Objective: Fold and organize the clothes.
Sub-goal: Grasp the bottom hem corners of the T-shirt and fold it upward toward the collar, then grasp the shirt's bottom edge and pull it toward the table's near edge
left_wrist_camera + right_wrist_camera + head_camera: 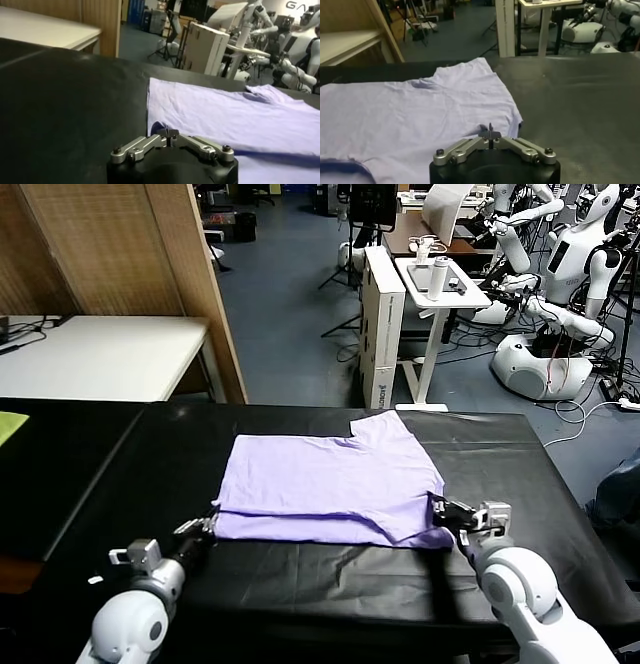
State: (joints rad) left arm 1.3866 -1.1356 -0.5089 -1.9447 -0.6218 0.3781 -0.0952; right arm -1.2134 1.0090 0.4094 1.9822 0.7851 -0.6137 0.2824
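At the far left edge of the head view a yellow-green cloth (10,425) lies on the black table (300,584), with a white table (100,354) beyond it. The left gripper (205,526) sits low at the T-shirt's near left corner, its fingers pinched tight on the fabric edge — in the left wrist view the left gripper (169,134) shows a small fold of purple cloth caught at the closed tips.

The lavender T-shirt (330,484) lies flat mid-table, folded over on itself, one sleeve pointing toward the far right; it also fills the middle of both wrist views (230,120) (410,120).

The right gripper (447,511) rests at the shirt's near right corner. Its tips (490,134) look nearly together at the hem, but whether they clamp the cloth or have let go, I cannot tell.

In the far background stand white robots (560,284); the left wrist view shows the letters "GA" (295,5) on a wall, the rest cut off.
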